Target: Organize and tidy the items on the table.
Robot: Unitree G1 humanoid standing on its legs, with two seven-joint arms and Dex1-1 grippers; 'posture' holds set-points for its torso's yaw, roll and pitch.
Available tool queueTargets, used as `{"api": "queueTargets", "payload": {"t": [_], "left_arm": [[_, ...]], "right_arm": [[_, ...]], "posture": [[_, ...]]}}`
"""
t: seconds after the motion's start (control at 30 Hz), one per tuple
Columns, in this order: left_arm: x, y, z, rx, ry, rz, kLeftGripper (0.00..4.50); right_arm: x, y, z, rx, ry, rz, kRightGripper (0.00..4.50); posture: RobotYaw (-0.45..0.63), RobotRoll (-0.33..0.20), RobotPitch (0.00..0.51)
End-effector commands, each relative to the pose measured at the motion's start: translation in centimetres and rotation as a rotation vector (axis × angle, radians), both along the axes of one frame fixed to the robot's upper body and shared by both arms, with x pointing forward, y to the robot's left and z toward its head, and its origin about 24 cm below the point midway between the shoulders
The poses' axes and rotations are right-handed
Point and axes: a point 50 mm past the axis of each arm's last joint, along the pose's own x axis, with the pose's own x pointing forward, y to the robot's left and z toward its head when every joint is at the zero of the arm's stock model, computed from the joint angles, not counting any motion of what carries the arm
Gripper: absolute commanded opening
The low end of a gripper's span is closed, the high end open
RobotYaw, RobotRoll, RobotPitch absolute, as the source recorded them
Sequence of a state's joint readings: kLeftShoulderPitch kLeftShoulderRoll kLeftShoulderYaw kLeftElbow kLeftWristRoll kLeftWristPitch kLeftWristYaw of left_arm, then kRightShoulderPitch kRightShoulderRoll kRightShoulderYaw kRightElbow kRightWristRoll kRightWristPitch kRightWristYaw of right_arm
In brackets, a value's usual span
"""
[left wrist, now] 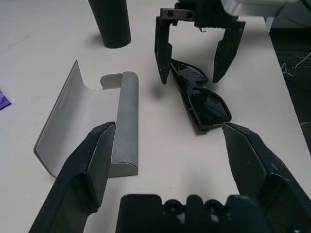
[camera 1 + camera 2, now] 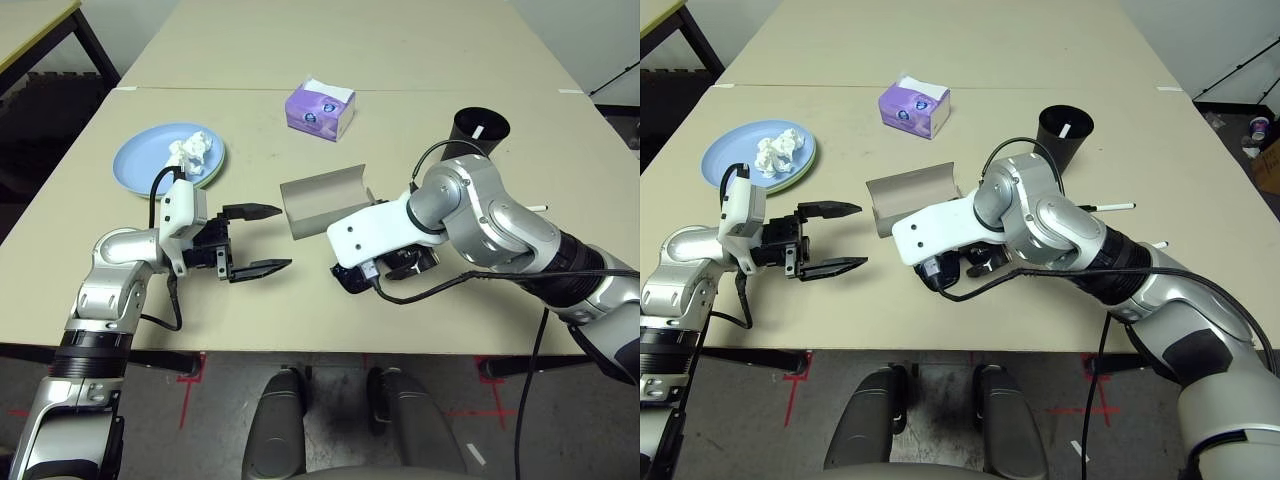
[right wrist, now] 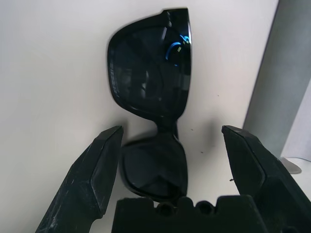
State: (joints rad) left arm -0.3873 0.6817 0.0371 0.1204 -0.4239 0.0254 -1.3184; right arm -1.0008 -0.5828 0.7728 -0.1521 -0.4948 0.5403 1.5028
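The sunglasses [image 3: 150, 87] are glossy black plastic with mirror-dark lenses. The open glasses case [image 1: 97, 126] looks matt grey, smooth pale lining inside. The table [image 2: 300, 300] is matt beige; the tissue [image 2: 777, 152] is crumpled, soft paper.

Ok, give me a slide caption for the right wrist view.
Open right hand poised over black sunglasses beside the grey case.

Bare table [image 2: 300, 300] lies between the open left gripper [image 2: 258, 240] and the sunglasses [image 1: 201, 97]. The open case [image 2: 322, 200] stands just beside the sunglasses; the right gripper [image 1: 192, 58] straddles them from above, its fingers apart and blocking that side.
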Motion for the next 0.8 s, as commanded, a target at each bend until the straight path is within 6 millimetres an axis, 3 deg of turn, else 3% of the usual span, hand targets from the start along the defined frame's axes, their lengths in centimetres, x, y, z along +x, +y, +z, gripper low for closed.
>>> {"api": "queueTargets", "payload": {"t": [0.03,0.8], "left_arm": [[-0.3,-0.3,0.0,0.022,-0.002,-0.016,4.48],[-0.4,-0.3,-0.2,0.029,0.007,-0.01,4.48]], "right_arm": [[0.0,0.1,-0.8,-0.02,-0.008,0.021,4.5],[0.4,0.1,-2.0,-0.023,-0.007,0.039,4.5]], "posture": [[0.02,0.0,0.161],[0.02,0.0,0.158]]}}
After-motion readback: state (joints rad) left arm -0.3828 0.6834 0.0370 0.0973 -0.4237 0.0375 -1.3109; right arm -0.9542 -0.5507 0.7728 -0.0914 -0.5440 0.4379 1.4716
